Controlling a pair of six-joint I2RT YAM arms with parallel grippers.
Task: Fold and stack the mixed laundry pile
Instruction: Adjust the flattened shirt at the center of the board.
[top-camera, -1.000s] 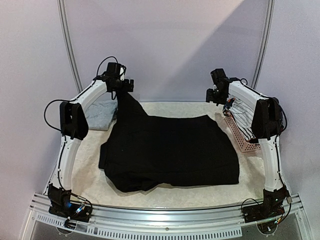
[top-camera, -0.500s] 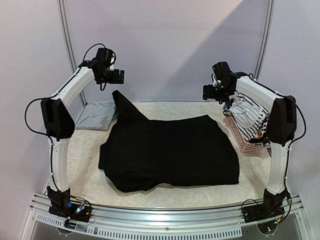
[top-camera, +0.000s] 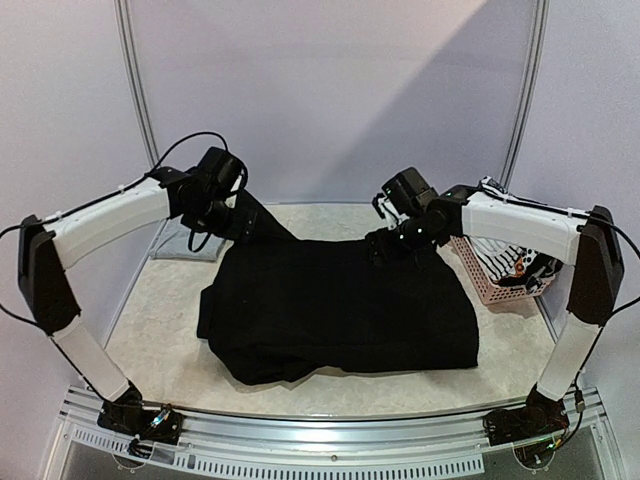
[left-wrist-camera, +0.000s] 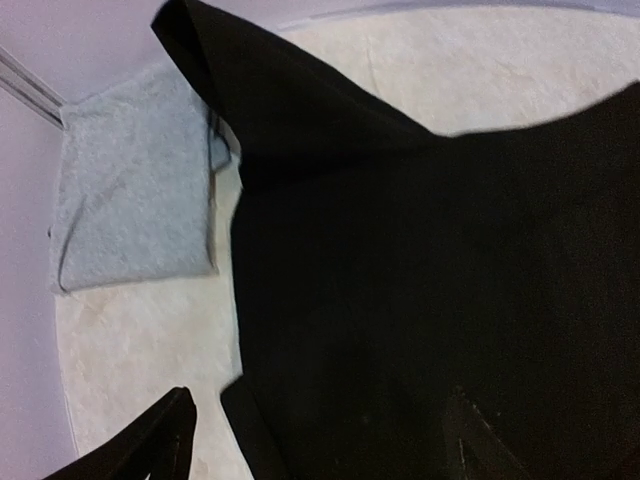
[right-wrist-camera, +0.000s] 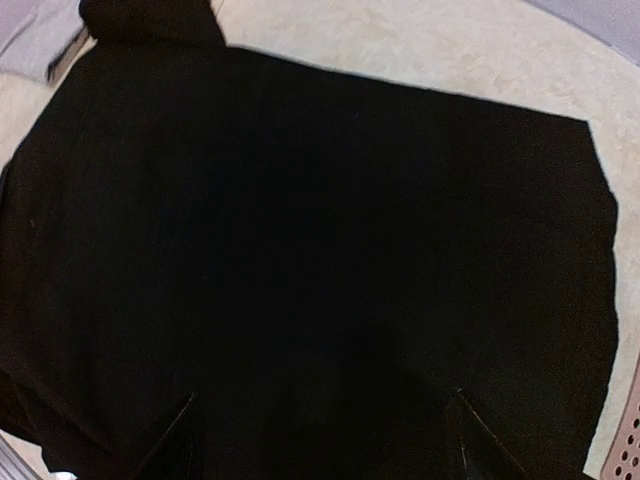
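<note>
Laundry lies in three places: the black shirt (top-camera: 340, 305) spread flat on the middle of the table (top-camera: 160, 340); a folded grey garment (left-wrist-camera: 135, 200) at the far left corner, touching it; a striped piece (top-camera: 500, 256) in the pink basket (top-camera: 490, 285). The left gripper (top-camera: 243, 218) and right gripper (top-camera: 385, 245) hover over the shirt, fingers apart, holding nothing; probably on their way to the shirt's nearer part.

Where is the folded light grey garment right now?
The light grey garment lies flat at the table's far left corner, seen in the left wrist view, right beside the black garment's far tip.
</note>
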